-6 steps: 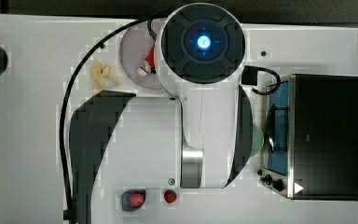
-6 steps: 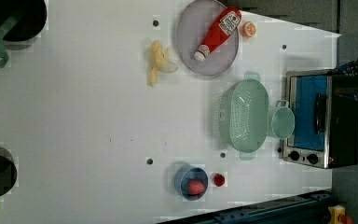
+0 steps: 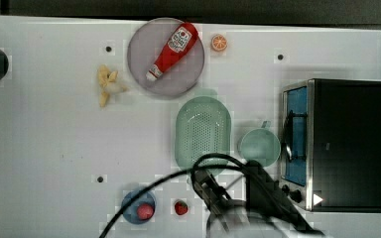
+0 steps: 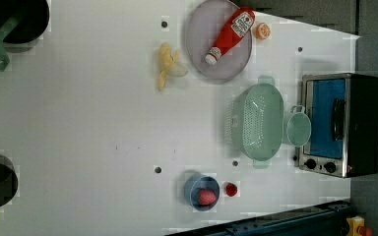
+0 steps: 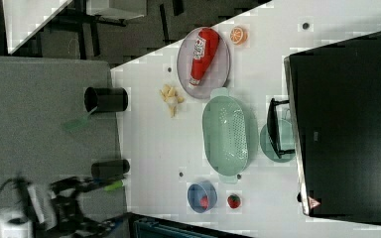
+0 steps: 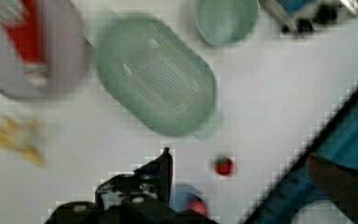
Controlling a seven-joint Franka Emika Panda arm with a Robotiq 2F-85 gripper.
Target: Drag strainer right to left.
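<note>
Mint-green plastic strainer (image 3: 203, 133), oval and perforated, sits upright on the white table (image 3: 54, 139), untouched. In the top view it lies just below a grey plate (image 3: 144, 49) carrying a red ketchup bottle (image 3: 172, 50); a round mint cup (image 3: 259, 147) stands just to its right in the top view, between strainer and a toaster oven (image 3: 335, 144). Peeled banana (image 3: 107, 84) lies left of the plate in the top view; orange slice (image 3: 219, 42) right of it. A blue bowl (image 3: 138, 205) and a strawberry (image 3: 180, 208) sit near the top view's lower edge. Gripper (image 6: 167, 161) hangs above the table, well apart from the strainer, holding nothing; in the wrist view both dark fingers show, far apart, so I take the fingers as spread wide.
</note>
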